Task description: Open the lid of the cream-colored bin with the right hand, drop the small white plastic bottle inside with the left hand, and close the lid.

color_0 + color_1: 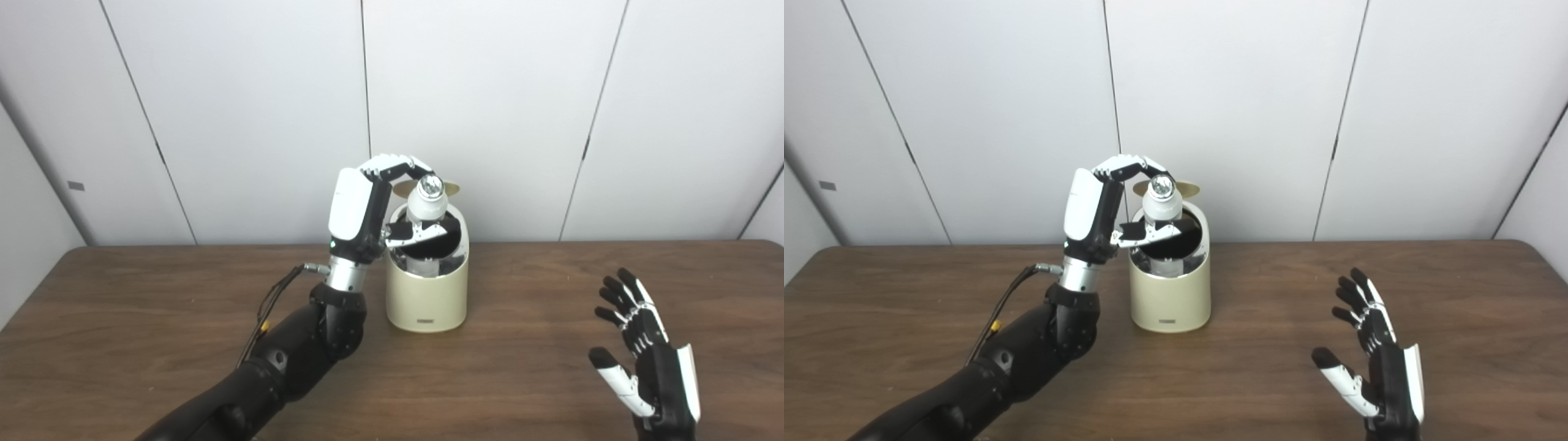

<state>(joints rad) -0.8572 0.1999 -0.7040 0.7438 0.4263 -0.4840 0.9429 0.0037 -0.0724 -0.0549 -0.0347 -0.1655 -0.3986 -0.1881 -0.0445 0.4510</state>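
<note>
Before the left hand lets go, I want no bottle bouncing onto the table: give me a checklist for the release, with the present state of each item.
1. Lid open: ok, it stands tipped up behind the opening.
2. White bottle over the mouth of the cream bin: ok, its lower part is still above the rim.
3. Bottle upright: ok, cap on top.
4. Left hand in control of the bottle: ok, fingers curl over the cap and the thumb crosses in front of its body.
5. Right hand clear of the bin: ok, open, off to the right over the table.
6. Room inside the bin: cannot tell, the interior is dark.
</note>
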